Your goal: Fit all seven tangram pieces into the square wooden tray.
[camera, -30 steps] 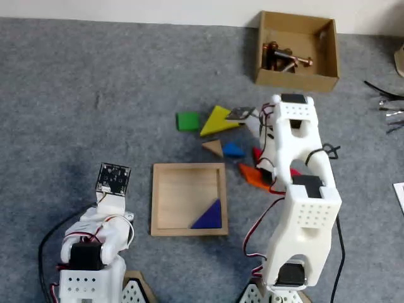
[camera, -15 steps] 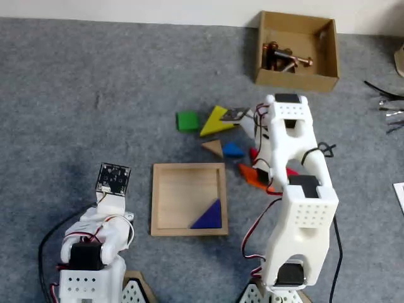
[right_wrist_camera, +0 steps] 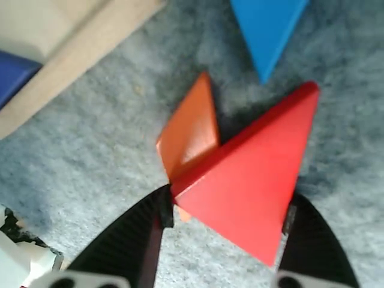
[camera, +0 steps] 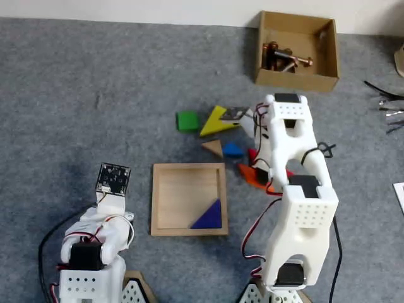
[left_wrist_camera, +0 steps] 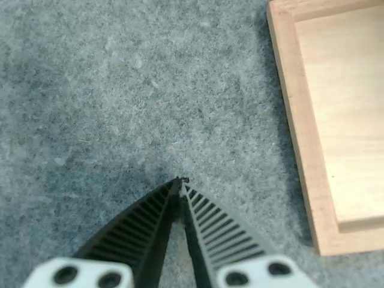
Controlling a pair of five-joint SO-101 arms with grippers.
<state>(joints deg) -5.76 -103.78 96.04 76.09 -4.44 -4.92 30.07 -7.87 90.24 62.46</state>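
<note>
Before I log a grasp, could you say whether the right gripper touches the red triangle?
Touching. The right wrist view shows the right gripper closed against both sides of the red triangle.

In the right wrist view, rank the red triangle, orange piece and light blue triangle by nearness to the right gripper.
1. red triangle, held between the fingers of the right gripper.
2. orange piece, next to the red triangle, on the side toward the tray.
3. light blue triangle, farthest, beyond both.

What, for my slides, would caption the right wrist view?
Right gripper grips the red triangle, which overlaps an orange piece, near a blue triangle and the wooden tray.
</note>
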